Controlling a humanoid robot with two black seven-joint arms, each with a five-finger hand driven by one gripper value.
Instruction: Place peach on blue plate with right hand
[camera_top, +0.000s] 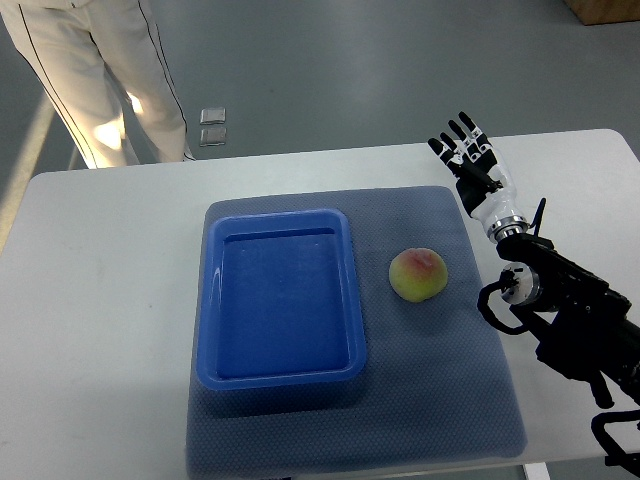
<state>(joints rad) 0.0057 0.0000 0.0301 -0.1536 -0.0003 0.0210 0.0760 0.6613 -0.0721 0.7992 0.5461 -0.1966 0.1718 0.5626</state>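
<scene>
A yellow-pink peach (418, 274) lies on the grey-blue mat (440, 400), just right of the blue plate (281, 375), a deep rectangular tray with nothing in it. My right hand (466, 150) is up at the mat's far right corner, well beyond the peach and apart from it. Its black fingers are spread and hold nothing. The right forearm runs in from the lower right edge.
The mat covers the middle of a white table (100, 300). A person in light trousers (100, 70) stands beyond the table's far left edge. Two small pale squares (212, 125) lie on the floor behind the table.
</scene>
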